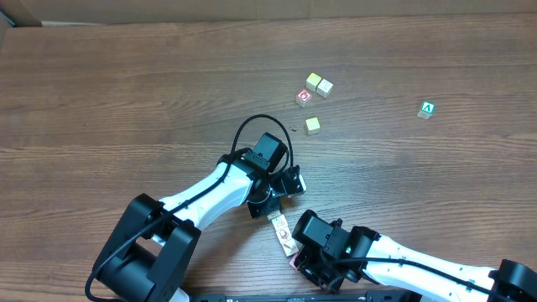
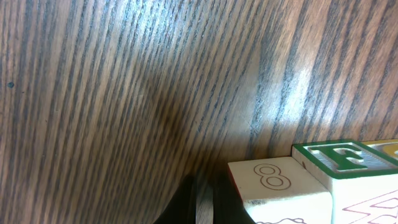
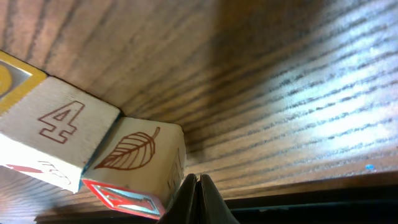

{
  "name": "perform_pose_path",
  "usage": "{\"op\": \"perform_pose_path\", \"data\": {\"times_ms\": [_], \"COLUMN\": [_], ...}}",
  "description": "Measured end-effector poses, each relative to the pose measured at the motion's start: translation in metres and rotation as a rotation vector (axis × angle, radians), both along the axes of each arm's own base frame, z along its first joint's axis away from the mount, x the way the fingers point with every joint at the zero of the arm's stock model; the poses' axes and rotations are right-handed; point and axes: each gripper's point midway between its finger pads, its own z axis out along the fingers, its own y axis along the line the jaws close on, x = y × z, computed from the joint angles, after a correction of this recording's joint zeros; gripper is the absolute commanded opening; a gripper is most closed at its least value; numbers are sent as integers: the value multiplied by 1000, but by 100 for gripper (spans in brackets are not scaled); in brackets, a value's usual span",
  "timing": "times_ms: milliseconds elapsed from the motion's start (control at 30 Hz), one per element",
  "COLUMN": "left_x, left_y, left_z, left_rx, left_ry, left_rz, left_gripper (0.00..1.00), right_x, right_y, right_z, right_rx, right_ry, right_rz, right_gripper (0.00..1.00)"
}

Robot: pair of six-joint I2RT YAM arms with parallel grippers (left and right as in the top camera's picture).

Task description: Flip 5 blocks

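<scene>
Only the wrist cameras read the blocks: the 8 block and F block on the left, the 4 block and leaf block on the right. The left gripper and right gripper are pinched shut beside them. Overhead, the arms partly hide the row between them. Yellow-topped cubes and a green A cube lie well apart on the wood-grain table.

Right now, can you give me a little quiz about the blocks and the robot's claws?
1. True or false: the right claw is wide open.
2. In the right wrist view, the pale block nearest that claw shows: A) a leaf, B) a star, C) a fish.
3. Which letter is on the green block lying alone at the right of the table?
Key: 1 false, it is shut. 2 A. 3 the letter A.
</scene>
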Motion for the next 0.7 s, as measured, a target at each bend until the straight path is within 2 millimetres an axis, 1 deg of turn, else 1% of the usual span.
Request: {"op": "perform_pose_path", "data": {"times_ms": [333, 700], "left_x": [0, 0], "left_y": [0, 0], "left_z": [0, 0], "left_rx": [0, 0], "left_ry": [0, 1], "left_rz": [0, 0], "left_gripper": [4, 4], "right_x": [-9, -5], "right_y": [3, 8], "right_z": [0, 2], "right_rx": [-19, -10], "right_ry": [54, 59], "right_rz": [-83, -146], "right_gripper": [4, 4]}}
